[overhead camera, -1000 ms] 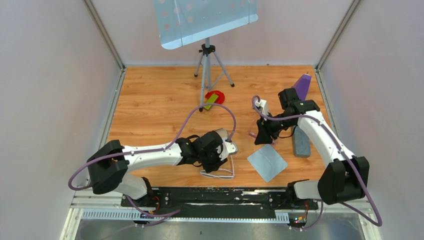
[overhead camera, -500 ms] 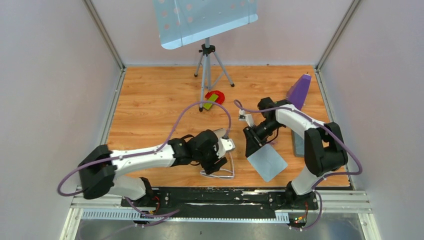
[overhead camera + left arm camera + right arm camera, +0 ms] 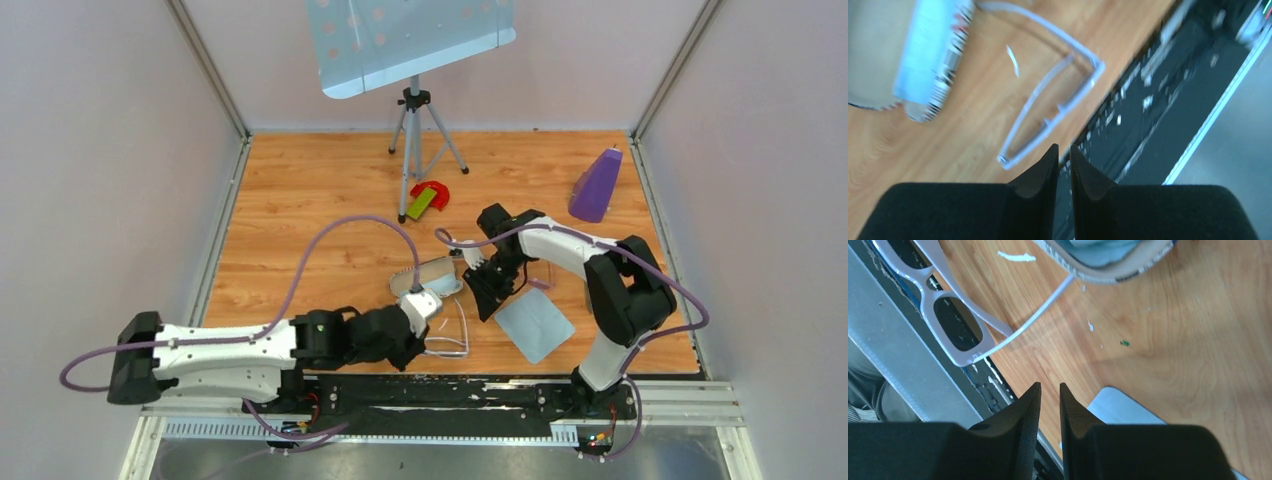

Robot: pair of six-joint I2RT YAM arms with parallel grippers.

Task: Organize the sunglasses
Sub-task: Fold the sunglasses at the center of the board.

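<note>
The sunglasses [image 3: 448, 335], pale and thin-framed, lie half-folded on the wood near the table's front edge. In the left wrist view the sunglasses [image 3: 1075, 95] are just ahead of my left gripper [image 3: 1064, 146], whose jaws stand a narrow slit apart with nothing between them. My right gripper [image 3: 485, 300] hangs right of the glasses, above the wood between them and a blue cloth. From the right wrist, the sunglasses [image 3: 928, 280] sit up and left of the right gripper [image 3: 1050, 384], which is also open only a slit and empty.
An open grey case [image 3: 432, 272] with a blue lining lies just behind the glasses. The light blue cloth [image 3: 535, 325] lies to their right. A purple wedge [image 3: 597, 185], a red and green piece [image 3: 428, 197] and a tripod stand [image 3: 415, 130] stand farther back.
My left arm has drawn back toward the near left, uncovering the case. My right gripper has swung left toward the case and glasses. Both pairs of jaws have narrowed.
</note>
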